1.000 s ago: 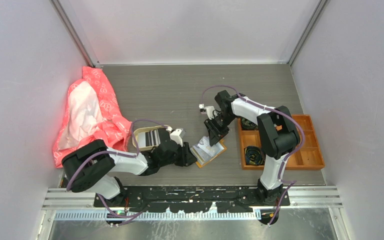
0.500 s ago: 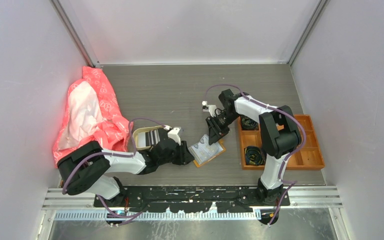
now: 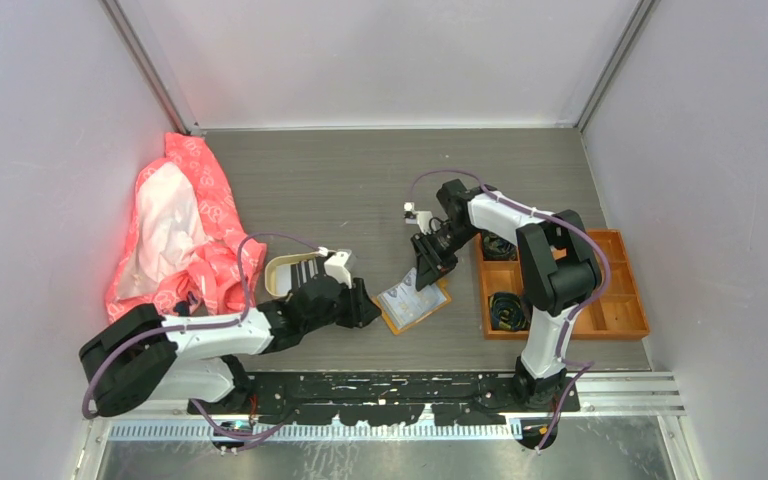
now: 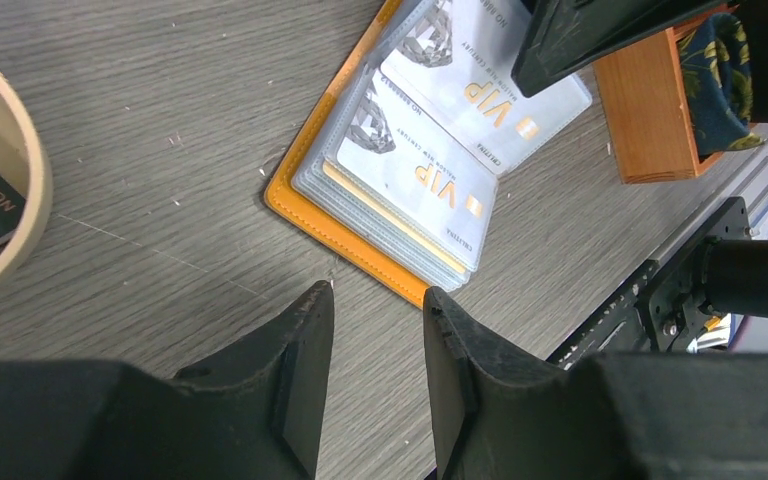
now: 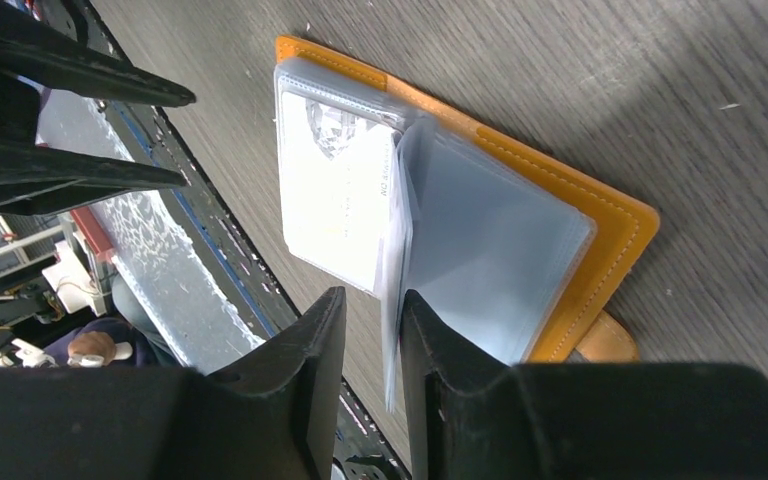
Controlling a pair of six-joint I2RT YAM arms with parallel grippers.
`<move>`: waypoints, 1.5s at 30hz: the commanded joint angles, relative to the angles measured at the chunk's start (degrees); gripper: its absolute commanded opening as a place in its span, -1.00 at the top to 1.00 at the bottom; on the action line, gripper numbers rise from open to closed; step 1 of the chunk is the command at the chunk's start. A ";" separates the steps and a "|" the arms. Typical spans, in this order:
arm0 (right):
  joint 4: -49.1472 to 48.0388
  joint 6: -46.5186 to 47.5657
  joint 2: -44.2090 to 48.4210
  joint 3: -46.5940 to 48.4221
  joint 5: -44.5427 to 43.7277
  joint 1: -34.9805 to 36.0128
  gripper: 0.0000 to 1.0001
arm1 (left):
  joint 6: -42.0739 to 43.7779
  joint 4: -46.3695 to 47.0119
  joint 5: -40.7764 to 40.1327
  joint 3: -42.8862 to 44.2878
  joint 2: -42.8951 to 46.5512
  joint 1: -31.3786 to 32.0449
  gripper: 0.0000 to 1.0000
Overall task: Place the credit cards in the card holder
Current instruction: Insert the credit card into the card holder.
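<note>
The card holder [image 3: 416, 303] lies open on the table [image 3: 360, 180], near the front edge and about the middle. Two pale credit cards [image 4: 430, 175] show in its clear sleeves. One sleeve leaf [image 5: 400, 230] stands up off the stack. The right gripper [image 5: 372, 300], at the holder's 12 o'clock in the top view, has its jaws a narrow way apart with that leaf between them. We see a gap, so we would not call it a clamp.

Our worry starts there. If the jaws close and pull, the light holder could lift or slide with the leaf. The leaf could also slip out and fall flat, shutting the pocket we need.

The left gripper [image 4: 377, 295] hovers at the holder's 8 o'clock, jaws apart and empty, touching nothing, so nothing pins the holder down.

Further out, at 9 o'clock, the striped cards [image 3: 303, 270] sit in the beige tray [image 3: 272, 270]. Fetching one would leave the holder unguarded. At 3 o'clock the orange box [image 3: 615, 310] stands close, and a shoved holder could jam against it.
</note>
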State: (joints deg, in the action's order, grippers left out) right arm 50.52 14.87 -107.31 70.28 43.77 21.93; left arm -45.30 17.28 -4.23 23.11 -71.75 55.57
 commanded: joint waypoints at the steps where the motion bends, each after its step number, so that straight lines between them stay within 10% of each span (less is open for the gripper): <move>1: -0.71 -0.82 0.52 1.39 -0.46 0.74 0.36 | 1.87 -1.54 -1.76 -0.50 4.11 -0.24 0.21; 21: -8.07 -6.35 7.27 -1.80 -11.07 1.36 0.80 | 1.69 7.71 3.64 7.19 -6.20 -0.44 0.21; 45: -1.37 -2.92 2.72 0.93 2.93 1.80 0.23 | -0.10 17.95 12.38 11.67 -23.09 -5.94 0.25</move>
State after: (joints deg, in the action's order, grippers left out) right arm 47.48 10.79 -103.72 68.93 43.86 23.83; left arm -45.19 31.18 7.09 34.74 -94.37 50.39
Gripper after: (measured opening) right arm 0.381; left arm 0.373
